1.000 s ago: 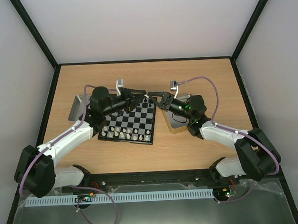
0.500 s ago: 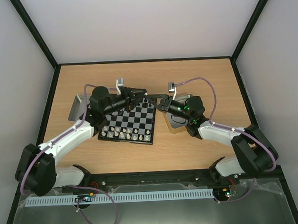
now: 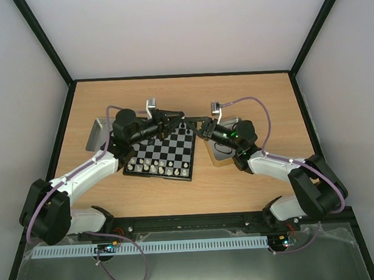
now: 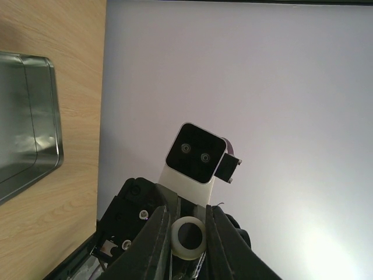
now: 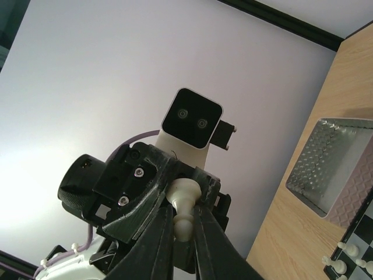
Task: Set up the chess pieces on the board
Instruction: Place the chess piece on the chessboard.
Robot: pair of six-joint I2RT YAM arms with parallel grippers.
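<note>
Above the far edge of the board (image 3: 175, 145), the left gripper (image 4: 187, 217) and the right gripper (image 5: 184, 205) were tip to tip. Both were clamped on one white chess piece (image 5: 185, 191), whose hollow base faced the left wrist camera. Other white pieces (image 3: 152, 165) stood along the board's near rows.

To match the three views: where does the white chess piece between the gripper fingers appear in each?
Top external: the white chess piece is a tiny speck where the left gripper and right gripper meet, above the board's far corner.
Left wrist: the piece sits bottom centre, ringed base between the fingers.
Right wrist: the piece lower centre, side on between the fingers.
Shared landmark: the wooden table.
</note>
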